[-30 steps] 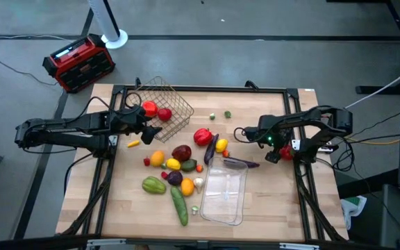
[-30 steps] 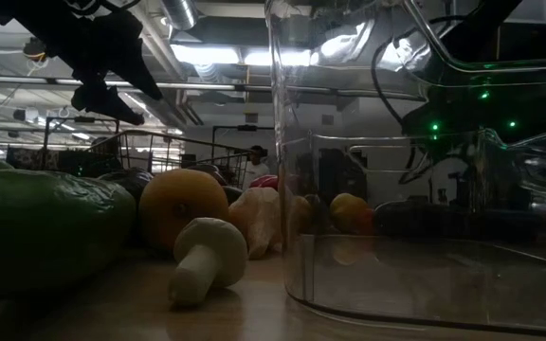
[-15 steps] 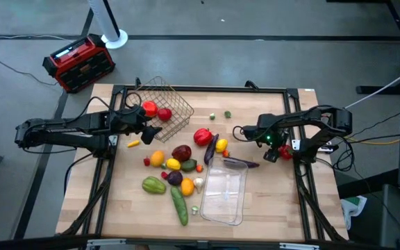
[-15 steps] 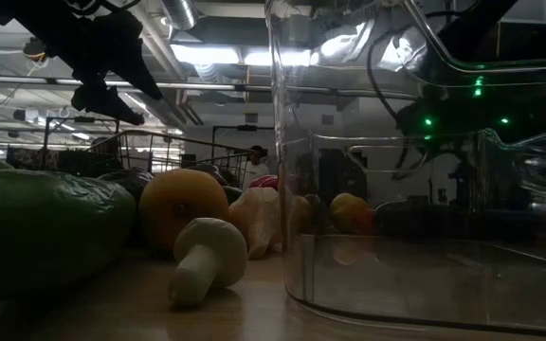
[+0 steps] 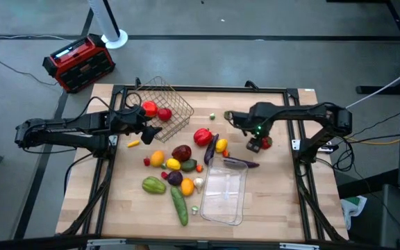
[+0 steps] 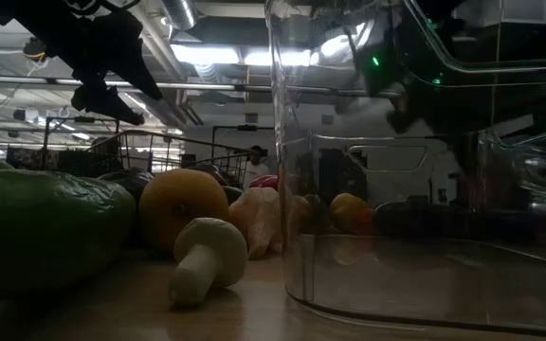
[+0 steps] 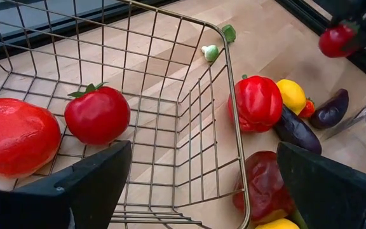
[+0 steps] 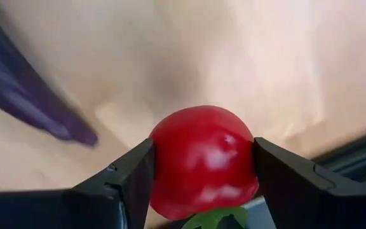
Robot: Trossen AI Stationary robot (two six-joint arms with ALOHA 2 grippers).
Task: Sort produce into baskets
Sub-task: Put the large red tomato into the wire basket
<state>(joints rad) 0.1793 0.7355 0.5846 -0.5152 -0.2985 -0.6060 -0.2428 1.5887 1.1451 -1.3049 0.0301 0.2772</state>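
Note:
My right gripper (image 5: 259, 144) is above the table to the right of the produce pile, shut on a small red round fruit (image 8: 203, 162) with a green calyx. My left gripper (image 5: 154, 131) is open and empty just near of the bronze wire basket (image 5: 165, 107), which holds two red fruits (image 7: 97, 114). The clear plastic tray (image 5: 224, 194) lies on the table near the front, with a purple eggplant (image 5: 240, 163) at its far rim. A red pepper (image 5: 202, 136), yellow and orange fruits, a green squash (image 5: 154, 185) and a cucumber (image 5: 179, 205) lie between basket and tray. My right gripper pinches the red fruit by its two opposite sides (image 8: 157, 159) between its two fingers. The fingers come from above, pointing down toward the table. The fruit is lifted clear of the table, with its green calyx (image 8: 218, 218) turned back toward the wrist.
A red-and-black box (image 5: 79, 62) stands on the floor beyond the table's far left corner. Two small green pieces (image 5: 219, 114) lie on bare wood at the far middle. A white mushroom (image 6: 207, 260) lies beside the tray. Bare wood shows at the table's right.
My right gripper has gone toward the table's left edge and a little toward the far edge, carrying the red fruit clear of the table. It has closed on it.

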